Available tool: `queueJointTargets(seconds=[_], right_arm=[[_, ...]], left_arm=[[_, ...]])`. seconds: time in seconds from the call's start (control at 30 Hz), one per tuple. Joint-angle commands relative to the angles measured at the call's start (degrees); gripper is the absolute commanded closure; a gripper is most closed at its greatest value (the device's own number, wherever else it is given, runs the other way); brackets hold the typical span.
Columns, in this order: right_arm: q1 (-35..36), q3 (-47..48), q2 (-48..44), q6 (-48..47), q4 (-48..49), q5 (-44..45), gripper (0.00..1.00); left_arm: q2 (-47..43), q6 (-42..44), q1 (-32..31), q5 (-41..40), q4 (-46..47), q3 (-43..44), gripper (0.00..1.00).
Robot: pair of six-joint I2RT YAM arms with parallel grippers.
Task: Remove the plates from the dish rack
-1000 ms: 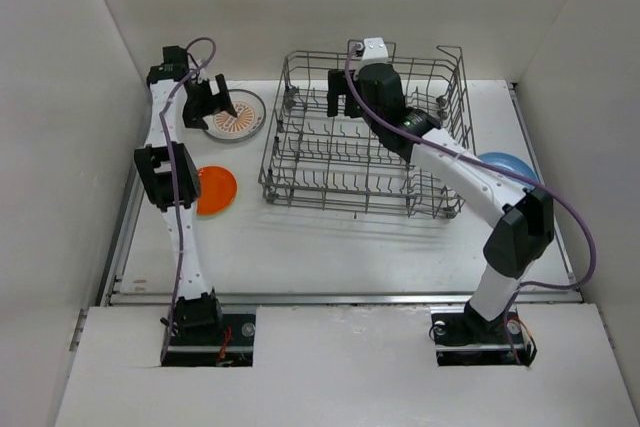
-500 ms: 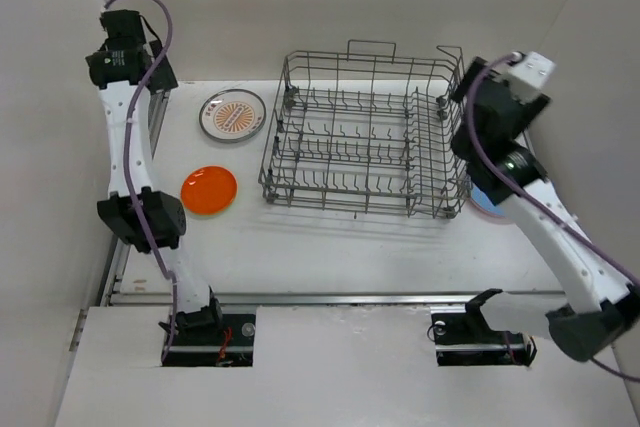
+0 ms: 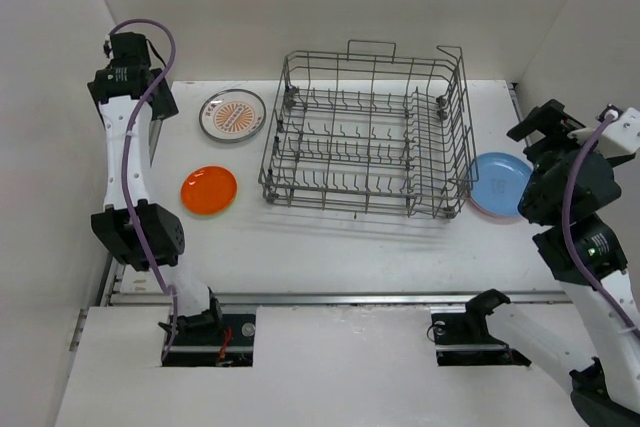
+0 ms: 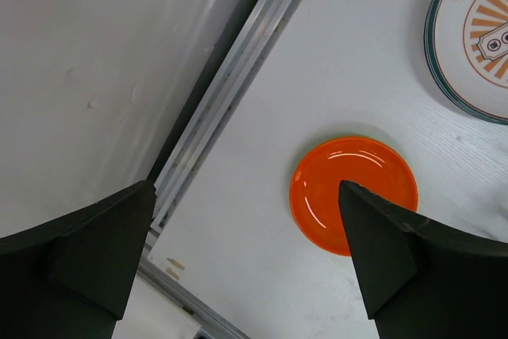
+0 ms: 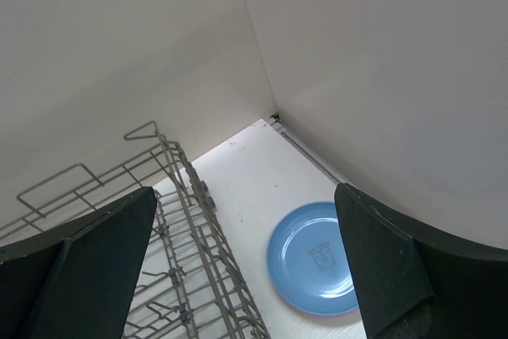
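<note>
Grey wire makes up the dish rack (image 3: 365, 137), which stands on the white table (image 3: 350, 247) towards the back, its raised handles upright and its narrower side section on the right. The plates lie flat on the table on either side of it. To the left, close beside the rack, sits a white plate with an orange patterned face and a dark rim (image 3: 232, 115), and nearer the arm bases an orange plate (image 3: 209, 190); the two are near each other but not touching. On the right a light blue plate (image 3: 498, 185) lies just beside the rack's side wall (a small printed mark shows in its middle from the right wrist view). A thin pinkish edge shows under its near rim, possibly a second plate beneath it, though the view is too poor to be sure.

The left gripper (image 4: 246, 196) is raised at the left wall, jaws spread wide and holding nothing, looking down on the orange plate. The right gripper (image 5: 244, 192) is lifted high at the right side, jaws equally wide apart and empty, with the blue plate and the rack's end below it.
</note>
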Motion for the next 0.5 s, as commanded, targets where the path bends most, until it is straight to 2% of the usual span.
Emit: queueJointTargets(seconds=[0.0,0.2,0.47], right_arm=[[0.3,0.5,0.3,-1.0,-3.7,-2.2,0.00],[0.3,0.5,-1.5,-1.0,-5.6,3.1,0.00],[0.3,-1.2,-5.4,-0.5,-6.0,2.6,0.00]], left_arm=[[-6.0,-1.0,0.4,-0.4,0.9,-0.9,0.00],[-8.8,-1.0,0.4,-0.4,2.2,-3.1,0.00],[-11.3,-1.0,0.4,0.1,3.2,-5.6,0.00]])
